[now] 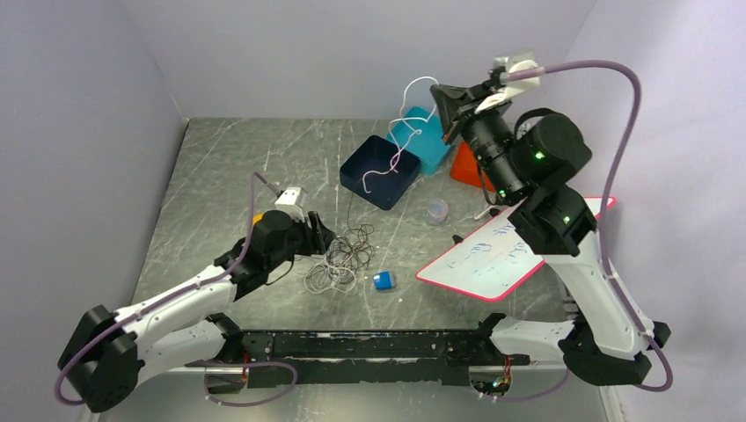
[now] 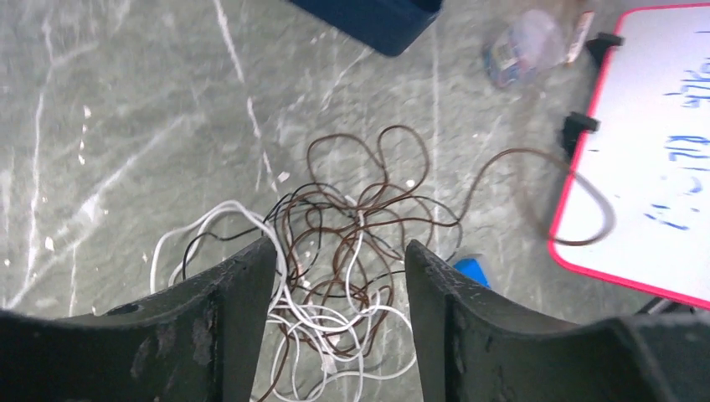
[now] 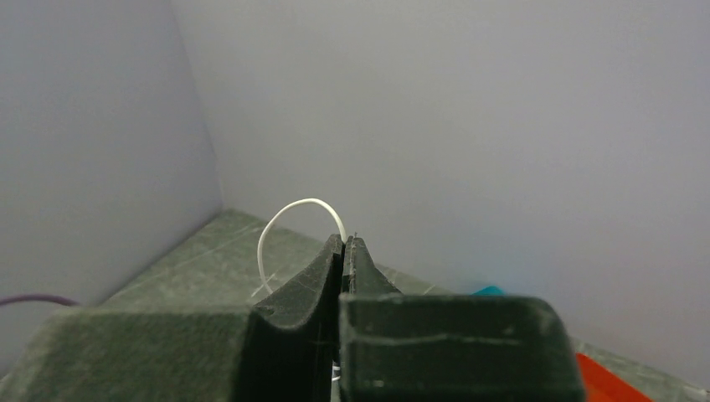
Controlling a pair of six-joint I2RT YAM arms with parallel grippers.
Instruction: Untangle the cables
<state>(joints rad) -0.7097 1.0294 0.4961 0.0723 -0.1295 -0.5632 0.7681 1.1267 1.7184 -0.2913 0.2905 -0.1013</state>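
A tangle of thin cables (image 1: 341, 259) lies on the grey table near the middle: white, brown and black loops (image 2: 352, 251). My left gripper (image 1: 318, 236) hovers over its left side, open, with the tangle showing between the fingers (image 2: 243, 293). My right gripper (image 1: 442, 98) is raised high at the back right, shut on one white cable (image 1: 406, 123). That cable arches from the jaws (image 3: 297, 213) and hangs down into the dark blue bin (image 1: 361, 180).
A teal bin (image 1: 429, 149) and a red object (image 1: 464, 167) stand behind the dark blue bin. A pink-framed whiteboard (image 1: 501, 255) lies at right, a small clear cup (image 1: 437, 211) near it, a blue block (image 1: 383, 280) beside the tangle.
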